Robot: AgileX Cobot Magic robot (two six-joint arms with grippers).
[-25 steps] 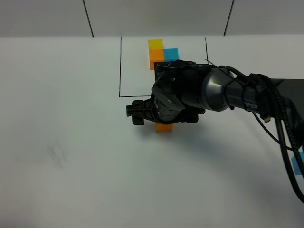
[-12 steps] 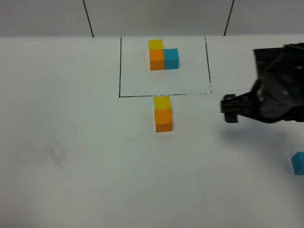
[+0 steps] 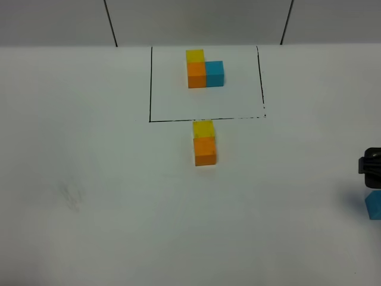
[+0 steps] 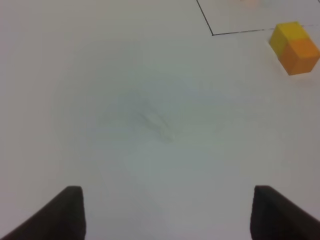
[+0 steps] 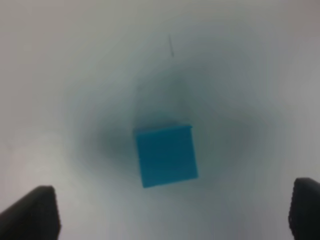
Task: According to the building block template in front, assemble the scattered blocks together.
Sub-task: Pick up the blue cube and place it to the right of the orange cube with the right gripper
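Right gripper (image 5: pixel 167 210) left the joined yellow cube (image 3: pixel 203 128) and orange cube (image 3: pixel 205 150), now over blue cube (image 5: pixel 166 155), jaws apart, seemingly clear. Left gripper (image 4: pixel 167 215) apart, empty. Three loose cubes, one framed template (image 3: pixel 202 70).

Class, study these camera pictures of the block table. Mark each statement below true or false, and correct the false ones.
1. The loose yellow cube touches the loose orange cube. True.
2. The loose blue cube sits against the loose orange cube. False: it lies well apart, at the right edge of the high view.
3. The right gripper is shut on the loose blue cube. False: its jaws stand open, wide of the cube, which rests on the table.
4. The left gripper holds nothing. True.
5. In the framed group, the blue cube sits beside the orange one. True.
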